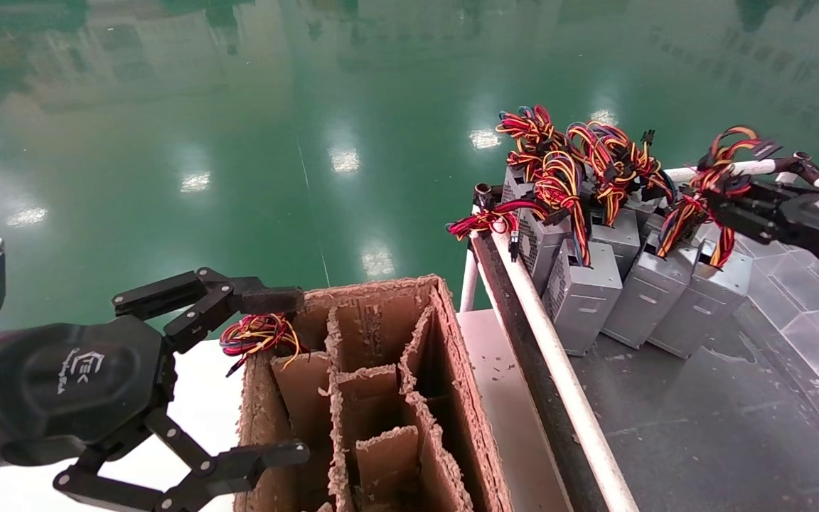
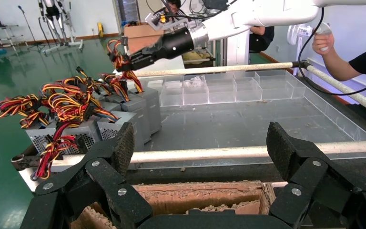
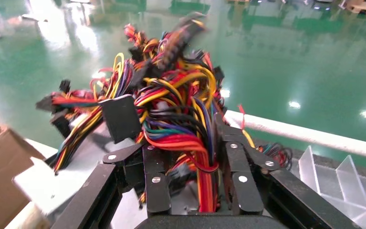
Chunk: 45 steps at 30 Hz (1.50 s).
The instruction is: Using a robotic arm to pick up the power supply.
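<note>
Several grey power supplies lean in a row on a dark tray [image 1: 701,427]. The power supply [image 1: 701,295] at the row's right end trails a red, yellow and black wire bundle [image 1: 719,171] upward. My right gripper [image 1: 715,199] is shut on that bundle above the power supplies. In the right wrist view the wires [image 3: 198,162] run between the fingers of the right gripper [image 3: 190,148]. The left wrist view shows the white robotic arm [image 2: 267,14] reaching over the same power supply [image 2: 145,107]. My left gripper [image 1: 285,377] hangs open and empty over a cardboard box.
The divided cardboard box [image 1: 381,398] stands at the lower middle, with coloured wires [image 1: 260,334] sticking out of its left corner. A white rail [image 1: 559,370] edges the tray. Clear plastic dividers [image 2: 228,86] line the tray's far side. A person [image 2: 357,62] stands beyond the rail.
</note>
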Each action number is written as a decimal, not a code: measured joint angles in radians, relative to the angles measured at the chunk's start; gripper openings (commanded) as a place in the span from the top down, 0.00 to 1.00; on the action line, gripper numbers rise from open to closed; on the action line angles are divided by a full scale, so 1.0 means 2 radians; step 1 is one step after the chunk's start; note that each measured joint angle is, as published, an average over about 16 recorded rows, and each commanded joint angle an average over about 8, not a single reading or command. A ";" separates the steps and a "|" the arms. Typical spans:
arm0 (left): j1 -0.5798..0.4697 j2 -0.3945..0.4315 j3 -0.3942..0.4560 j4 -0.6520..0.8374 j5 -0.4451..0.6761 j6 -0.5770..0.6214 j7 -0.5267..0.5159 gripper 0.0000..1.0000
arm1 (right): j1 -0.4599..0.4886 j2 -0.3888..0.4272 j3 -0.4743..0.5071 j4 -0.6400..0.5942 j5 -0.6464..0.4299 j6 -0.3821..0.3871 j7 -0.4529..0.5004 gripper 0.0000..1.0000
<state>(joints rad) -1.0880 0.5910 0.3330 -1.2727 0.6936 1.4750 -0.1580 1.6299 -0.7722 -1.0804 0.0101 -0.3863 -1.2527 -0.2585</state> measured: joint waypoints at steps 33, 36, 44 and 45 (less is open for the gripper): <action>0.000 0.000 0.000 0.000 0.000 0.000 0.000 0.00 | -0.047 0.039 0.069 0.046 0.071 -0.132 -0.090 0.00; 0.000 0.000 0.000 0.000 0.000 0.000 0.000 0.00 | -0.058 0.041 0.085 0.067 0.070 -0.141 -0.088 0.00; 0.000 0.000 0.000 0.000 0.000 0.000 0.000 0.00 | -0.088 0.046 0.129 0.144 0.041 -0.141 -0.051 0.00; 0.000 0.000 0.000 0.000 0.000 0.000 0.000 0.00 | -0.092 0.047 0.135 0.154 0.036 -0.141 -0.045 0.00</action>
<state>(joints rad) -1.0882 0.5907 0.3339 -1.2720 0.6930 1.4747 -0.1574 1.4453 -0.6779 -0.8109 0.3182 -0.3136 -1.5346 -0.3484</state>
